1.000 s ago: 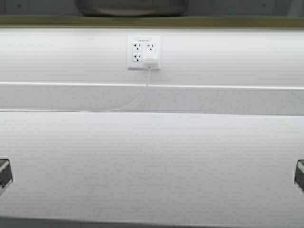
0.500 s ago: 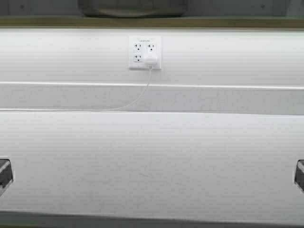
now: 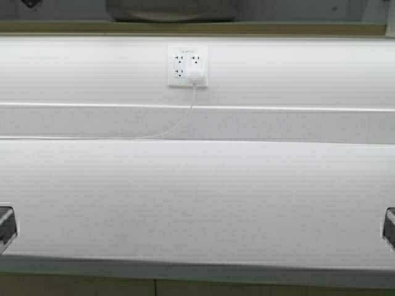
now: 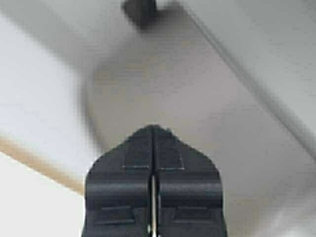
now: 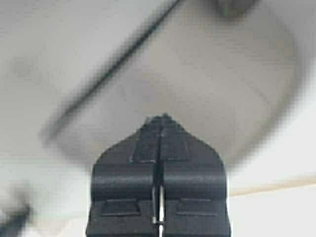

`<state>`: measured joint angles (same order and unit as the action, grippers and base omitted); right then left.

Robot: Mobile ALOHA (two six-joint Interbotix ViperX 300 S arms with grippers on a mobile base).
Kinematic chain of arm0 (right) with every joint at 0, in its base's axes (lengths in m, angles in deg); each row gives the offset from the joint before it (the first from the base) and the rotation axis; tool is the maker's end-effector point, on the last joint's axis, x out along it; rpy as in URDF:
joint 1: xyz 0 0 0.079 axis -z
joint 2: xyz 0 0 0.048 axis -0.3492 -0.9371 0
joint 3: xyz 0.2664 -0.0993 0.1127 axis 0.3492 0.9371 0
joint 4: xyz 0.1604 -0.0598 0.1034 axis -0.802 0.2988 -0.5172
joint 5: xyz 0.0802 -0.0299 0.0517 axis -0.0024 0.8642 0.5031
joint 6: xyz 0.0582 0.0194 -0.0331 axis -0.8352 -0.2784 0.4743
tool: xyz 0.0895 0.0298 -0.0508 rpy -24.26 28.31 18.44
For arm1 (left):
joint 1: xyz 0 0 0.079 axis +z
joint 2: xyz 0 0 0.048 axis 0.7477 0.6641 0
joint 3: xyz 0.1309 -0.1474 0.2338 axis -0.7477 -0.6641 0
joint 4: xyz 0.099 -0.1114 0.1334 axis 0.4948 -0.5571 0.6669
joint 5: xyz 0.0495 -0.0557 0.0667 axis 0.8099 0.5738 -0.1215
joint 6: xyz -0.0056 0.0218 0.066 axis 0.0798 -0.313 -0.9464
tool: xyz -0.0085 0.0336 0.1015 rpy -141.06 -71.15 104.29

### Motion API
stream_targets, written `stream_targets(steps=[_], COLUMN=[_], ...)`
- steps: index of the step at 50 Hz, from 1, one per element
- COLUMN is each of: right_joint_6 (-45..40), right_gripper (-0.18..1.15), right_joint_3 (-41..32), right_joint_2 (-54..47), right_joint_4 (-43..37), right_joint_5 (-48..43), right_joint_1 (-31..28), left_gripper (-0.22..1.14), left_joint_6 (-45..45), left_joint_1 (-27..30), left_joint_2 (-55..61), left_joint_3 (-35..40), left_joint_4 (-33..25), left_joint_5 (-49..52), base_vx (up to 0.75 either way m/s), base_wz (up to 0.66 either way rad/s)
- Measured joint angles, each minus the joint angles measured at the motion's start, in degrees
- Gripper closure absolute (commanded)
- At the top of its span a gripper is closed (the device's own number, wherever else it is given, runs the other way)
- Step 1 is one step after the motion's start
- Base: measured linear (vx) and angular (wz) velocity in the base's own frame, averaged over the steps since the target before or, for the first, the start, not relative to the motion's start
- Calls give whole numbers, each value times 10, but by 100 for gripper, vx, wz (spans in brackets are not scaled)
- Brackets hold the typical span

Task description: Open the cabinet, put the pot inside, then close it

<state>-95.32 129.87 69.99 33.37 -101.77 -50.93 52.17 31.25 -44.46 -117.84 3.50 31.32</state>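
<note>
- So the job looks nearly done: the pot point(image 3: 171, 10) sits up high inside the cabinet point(image 3: 197, 28), on its shelf, with only its bottom showing.
- Shutting the doors is probably what is left; only the edge of an open door can be seen.
- Below is a big white wall point(image 3: 197, 197).
- Next comes a plug socket point(image 3: 187, 65) with a thin wire point(image 3: 179, 123).
- Both grippers, left gripper point(image 4: 152, 133) and right gripper point(image 5: 160, 122), are squeezed closed and hold nothing.
</note>
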Motion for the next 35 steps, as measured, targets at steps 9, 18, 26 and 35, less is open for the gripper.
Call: stream_targets(steps=[9,18,26,35], right_joint_6=[151,227,231,232], right_gripper=[90,90,90,90], right_joint_3=[-13,-20,4,21], right_joint_2=[54,108,146,165], right_joint_4=[50,56,61,79], right_joint_5=[200,294,308,337], right_joint_1=[-1,1,0,4], left_gripper=[88,88,88,88], left_joint_6=[-153,-242,-267,-299], left_joint_1=[-1,-1,0,6], left_joint_2=[-43,-71,-83,-92], left_joint_3=[-2,-4,-17,-31], left_joint_4=[29,27,27,28], left_joint_5=[126,192,209,220], base_vx=[-12,-11,-15,-22], base_wz=[-1,-1,2,-7])
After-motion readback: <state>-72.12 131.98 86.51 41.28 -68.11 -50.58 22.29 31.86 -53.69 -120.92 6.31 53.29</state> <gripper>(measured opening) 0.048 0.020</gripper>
